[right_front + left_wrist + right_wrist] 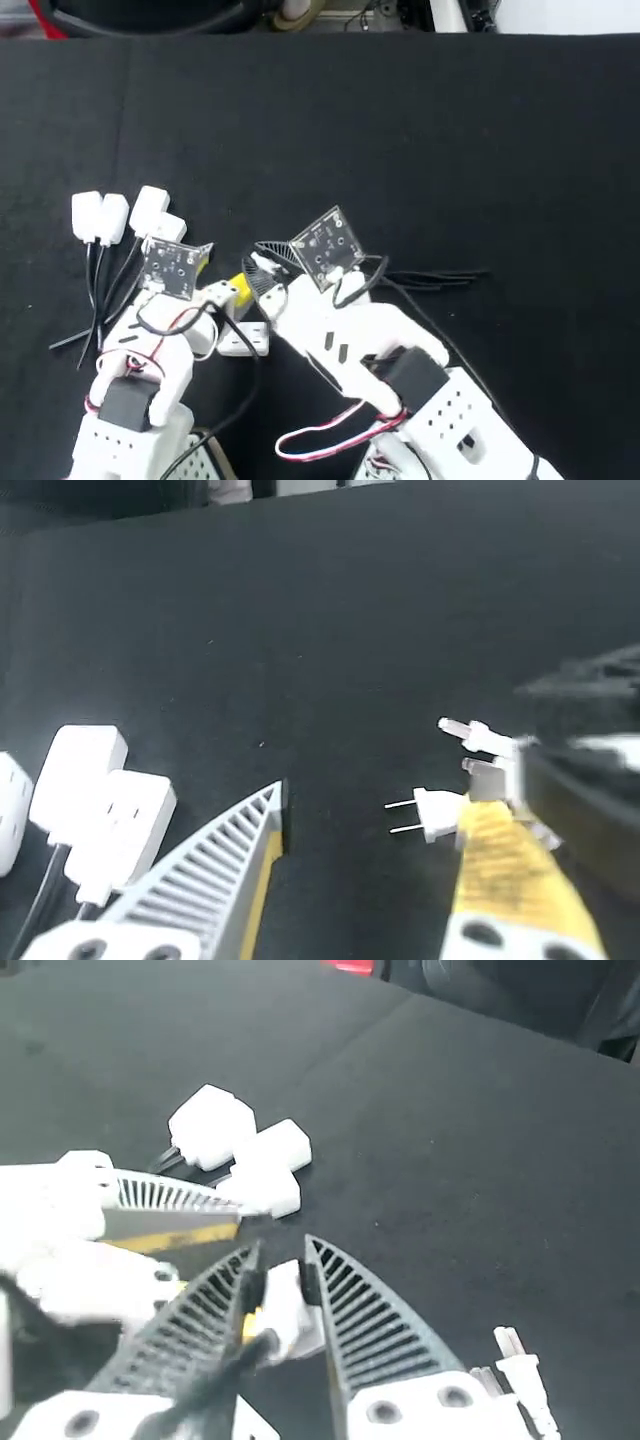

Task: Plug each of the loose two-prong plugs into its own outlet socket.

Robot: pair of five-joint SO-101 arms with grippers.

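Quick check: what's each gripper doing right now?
Left gripper: open, holding nothing.
Right gripper: closed on a white two-prong plug.

Seen from overhead, a fixed camera looks down on the black table [420, 130]. It stands far enough off to take in the left arm [150, 350], the right arm [380, 350] and the outlet sockets [120, 215] clustered just beyond the left arm. The left wrist camera rides low behind its own fingers [225, 855], facing forward over the cloth with the outlet sockets [95, 800] close by. The right wrist camera, equally low and near, faces the same sockets [240, 1150] past its fingers [365, 1320]. All three views share the sockets. Both wrist views share the plug [432, 815] [285, 1305] clamped in the right arm's fingers, near the sockets.
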